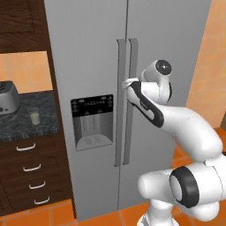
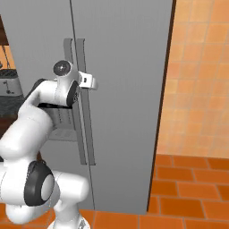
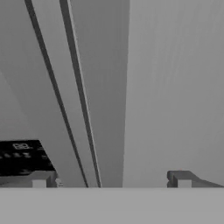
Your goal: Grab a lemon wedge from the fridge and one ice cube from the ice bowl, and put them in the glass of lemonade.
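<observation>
The tall grey fridge (image 1: pixel 88 53) (image 2: pixel 120 89) (image 3: pixel 175 87) stands with both doors shut. My gripper (image 1: pixel 128 83) (image 2: pixel 91 81) (image 3: pixel 111 179) is open, close up against the doors at the upper part of the two long vertical handles (image 1: pixel 126 101) (image 2: pixel 80 103). In the hand view its fingertips (image 3: pixel 41 178) stand wide apart with a handle (image 3: pixel 105 109) running up between them and nothing held. The glass of lemonade (image 1: pixel 34 116) sits on the dark counter (image 1: pixel 26 128) left of the fridge. The lemon wedge, the ice cube and the ice bowl are out of view.
A steel toaster (image 1: pixel 8 98) stands on the counter behind the glass. Dark wooden drawers (image 1: pixel 31 172) lie below and a dark cabinet (image 1: pixel 20 22) above. The black dispenser panel (image 1: pixel 92 121) (image 3: pixel 22 155) is on the left door. An orange tiled wall (image 2: pixel 201 80) flanks the fridge's right.
</observation>
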